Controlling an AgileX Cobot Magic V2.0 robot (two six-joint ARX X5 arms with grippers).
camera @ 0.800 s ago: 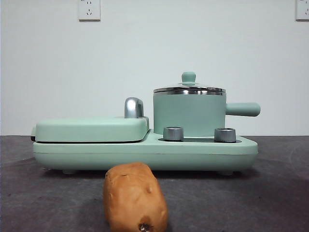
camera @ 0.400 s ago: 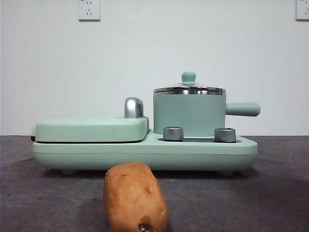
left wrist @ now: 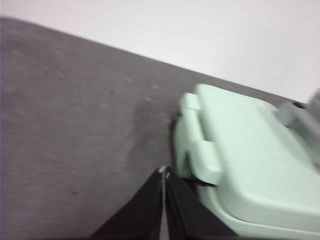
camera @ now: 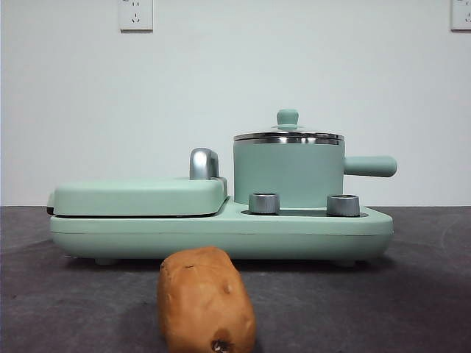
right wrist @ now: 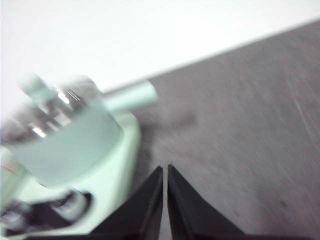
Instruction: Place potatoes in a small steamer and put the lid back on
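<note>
The potato [camera: 206,300] lay on the dark table [camera: 412,294] in front of the mint green appliance base [camera: 221,234], apart from it and with its dark-spotted end toward the front camera, probably left in the open so a gripper could reach it from above. The small steamer [camera: 288,175] stood on the base behind 2 steel knobs [camera: 264,203], its stubby handle [camera: 370,166] pointing sideways. The lid [camera: 288,136] sat flat on the steel rim, so nothing inside the pot could be seen, and it would have to come off before the potato could go in. Beside the pot the flat griddle [camera: 140,197] was closed.

Neither arm showed in the front view. The left gripper [left wrist: 164,172] hung over the table near the griddle end, jaws pressed together on nothing. The right gripper [right wrist: 165,170] hung near the steamer's handle side, jaws likewise closed and empty; that view was blurred.
</note>
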